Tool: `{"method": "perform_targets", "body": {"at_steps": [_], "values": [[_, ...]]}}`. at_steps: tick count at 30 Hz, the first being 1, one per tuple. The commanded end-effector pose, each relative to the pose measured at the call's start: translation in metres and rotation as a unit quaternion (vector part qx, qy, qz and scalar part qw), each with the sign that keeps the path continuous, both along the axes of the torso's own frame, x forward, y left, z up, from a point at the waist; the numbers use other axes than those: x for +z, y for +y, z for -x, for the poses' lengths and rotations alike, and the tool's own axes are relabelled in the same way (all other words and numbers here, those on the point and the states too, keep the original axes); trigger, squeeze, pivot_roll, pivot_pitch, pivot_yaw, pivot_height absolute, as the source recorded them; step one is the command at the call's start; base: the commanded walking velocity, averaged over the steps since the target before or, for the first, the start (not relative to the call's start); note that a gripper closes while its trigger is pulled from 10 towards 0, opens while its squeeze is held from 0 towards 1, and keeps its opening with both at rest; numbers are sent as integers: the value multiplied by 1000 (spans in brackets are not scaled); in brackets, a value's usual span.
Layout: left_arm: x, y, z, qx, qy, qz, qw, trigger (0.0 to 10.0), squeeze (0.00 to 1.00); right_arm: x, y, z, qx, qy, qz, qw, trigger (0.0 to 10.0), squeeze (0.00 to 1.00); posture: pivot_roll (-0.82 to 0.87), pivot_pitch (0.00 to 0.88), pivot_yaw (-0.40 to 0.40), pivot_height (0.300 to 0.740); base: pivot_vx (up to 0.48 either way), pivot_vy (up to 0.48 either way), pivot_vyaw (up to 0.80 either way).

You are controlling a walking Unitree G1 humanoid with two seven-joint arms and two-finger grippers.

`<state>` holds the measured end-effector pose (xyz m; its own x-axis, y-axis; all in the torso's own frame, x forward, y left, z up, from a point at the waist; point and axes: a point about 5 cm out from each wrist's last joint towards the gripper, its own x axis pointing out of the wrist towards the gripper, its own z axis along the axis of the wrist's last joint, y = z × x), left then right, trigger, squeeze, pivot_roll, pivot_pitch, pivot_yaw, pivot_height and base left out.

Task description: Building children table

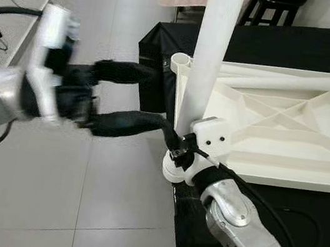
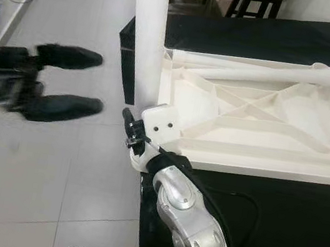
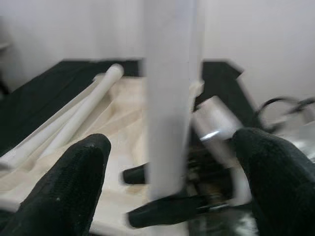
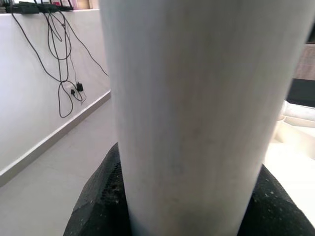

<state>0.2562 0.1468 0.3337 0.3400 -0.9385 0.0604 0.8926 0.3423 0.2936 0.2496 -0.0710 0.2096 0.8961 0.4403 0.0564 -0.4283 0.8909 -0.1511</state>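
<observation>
I've got the white tabletop [image 1: 289,138] lying upside down on the black-covered surface [image 2: 286,232], ribbed underside facing up. One white leg [image 1: 211,55] stands upright in the corner socket [image 1: 177,167] nearest me, at the surface's edge over the grey tiled floor [image 1: 77,191]. It runs up out of the top of both eye views.

Right gripper [image 4: 187,206] is clamped around the base of that upright leg: in the right wrist view the leg fills most of the picture, with black fingers [image 4: 98,196] pressed against it on both sides. From the head I see the right arm coming up from below, its wrist [image 1: 230,204] just beside the socket, and the white block [image 1: 213,138] of the right gripper beside the leg.

Left gripper [image 1: 149,102] is out over the floor, to the left of the leg, not touching it. Fingers are spread wide apart, holding nothing. The left wrist view looks between the two black fingers [image 3: 64,191] straight at the leg, which is well beyond the tips. That arm is blurred in both eye views.

Two loose white legs [image 2: 257,66] lie side by side along the far edge of the tabletop. A black stool [image 1: 273,5] stands beyond the surface. Cables [image 4: 64,59] hang down the white wall in the right wrist view.
</observation>
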Motion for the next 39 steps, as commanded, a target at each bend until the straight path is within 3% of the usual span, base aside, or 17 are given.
{"method": "perform_targets", "body": {"at_steps": [1, 4, 6, 14, 15, 16, 32, 33, 39], "values": [[-3, -4, -6, 9, -3, -12, 1000, 10000, 0, -33, -1, -1, -5, 80, 32, 996, 10000, 0, 45, 199, 33, 740, 0, 0, 0], [1, -17, -15, -10, -4, -7, 1000, 10000, 0, -33, 0, -2, -1, 79, 33, 996, 10000, 0, 42, 197, 33, 740, 0, 0, 0], [12, -39, -23, -53, -14, 7, 998, 10000, 0, -32, 2, -2, 2, 77, 31, 997, 10000, 0, 37, 191, 38, 740, 0, 0, 0], [21, -70, -24, -130, -20, 8, 991, 10000, 0, -33, 4, -2, 5, 75, 30, 997, 10000, 0, 27, 185, 44, 740, 0, 0, 0], [21, -73, -25, -130, -25, 0, 991, 3176, 0, -33, 4, -2, 5, 74, 30, 997, 10000, 0, 27, 184, 46, 740, 0, 0, 0], [22, -74, -27, -126, -29, -5, 992, 0, 0, -33, 5, -2, 6, 74, 30, 997, 10000, 0, 26, 182, 46, 740, 0, 0, 0], [25, -65, -35, -110, -40, -27, 993, 0, 0, -32, 3, -5, 2, 67, 34, 997, 10000, 0, 35, 184, 39, 740, 0, 0, 0], [26, -66, -35, -110, -41, -25, 993, 0, 0, -31, 2, -6, 4, 67, 32, 997, 10000, 1000, 32, 187, 39, 740, 0, 0, 0], [28, -70, -33, -113, -42, -22, 992, 0, 0, -23, -3, -13, 29, 52, 28, 998, 10000, 1000, 25, 190, 40, 740, 0, 0, 0]]}}
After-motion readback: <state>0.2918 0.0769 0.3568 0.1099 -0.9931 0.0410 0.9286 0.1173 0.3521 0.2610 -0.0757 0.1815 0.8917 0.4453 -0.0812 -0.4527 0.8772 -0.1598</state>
